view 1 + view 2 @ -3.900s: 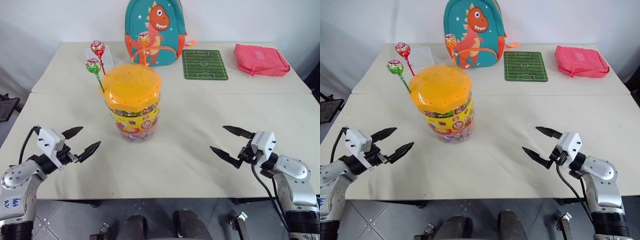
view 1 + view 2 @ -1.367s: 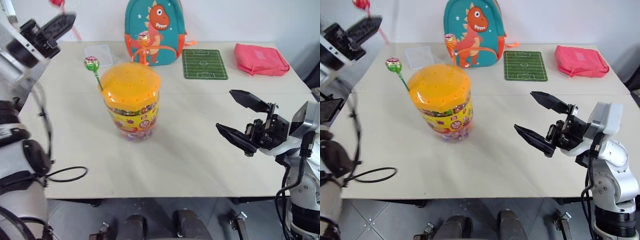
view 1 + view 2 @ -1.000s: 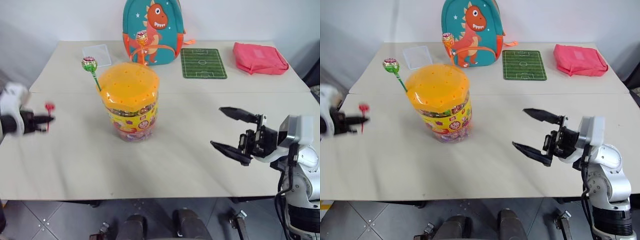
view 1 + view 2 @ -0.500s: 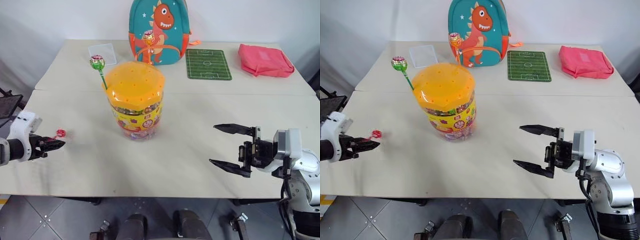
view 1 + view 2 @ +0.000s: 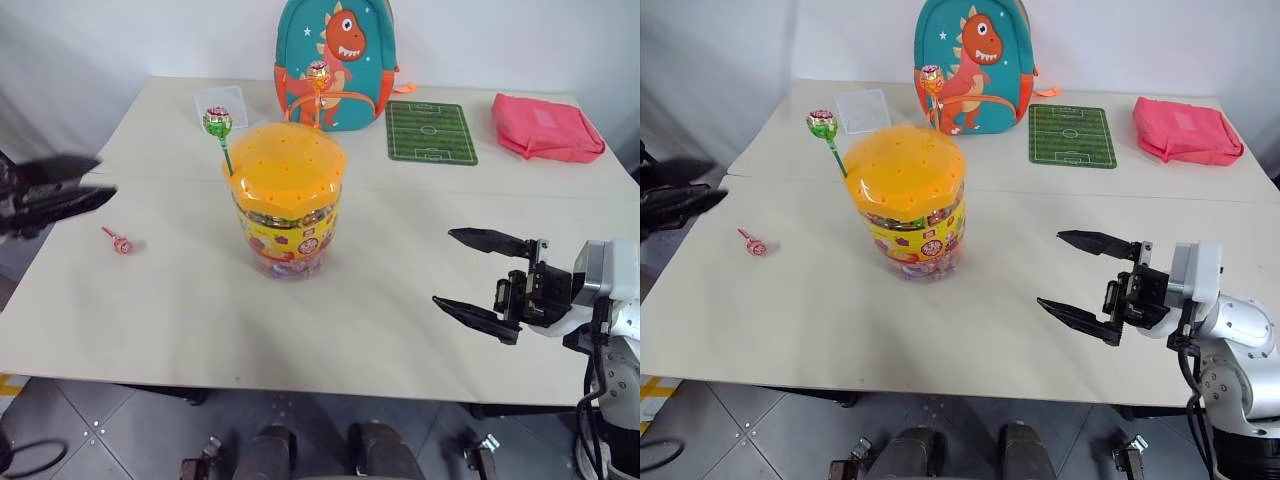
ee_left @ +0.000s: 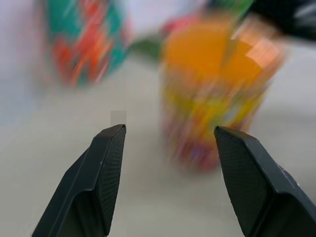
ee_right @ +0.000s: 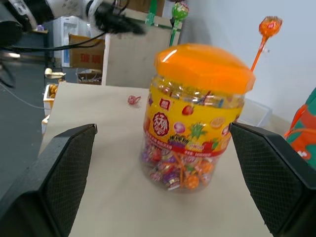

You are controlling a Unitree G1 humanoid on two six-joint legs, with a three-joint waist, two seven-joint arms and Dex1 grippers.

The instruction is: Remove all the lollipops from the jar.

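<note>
The jar [image 5: 288, 215], a clear tub with an orange holed lid [image 5: 287, 163], stands mid-table. A green lollipop [image 5: 217, 122] sticks up at the lid's left edge, and an orange-yellow lollipop [image 5: 319, 72] rises behind the lid. The red-pink lollipop [image 5: 118, 243] lies flat on the table left of the jar, touched by nothing. My left gripper [image 5: 62, 184] hovers open and empty above the table's left edge, up and left of that lollipop, pointing toward the jar [image 6: 212, 84]. My right gripper [image 5: 478, 277] hangs open and empty to the right of the jar.
A teal dinosaur backpack [image 5: 336, 60] stands at the back, with a green football-pitch mat [image 5: 431, 132] and a pink pouch [image 5: 546, 128] to its right. A small clear tray [image 5: 221, 102] lies at the back left. A seam [image 5: 480, 196] joins the two tabletops.
The left gripper has let go of the red-pink lollipop, which now lies on the table. It has opened, risen and swung toward the jar. The right gripper stays put.
</note>
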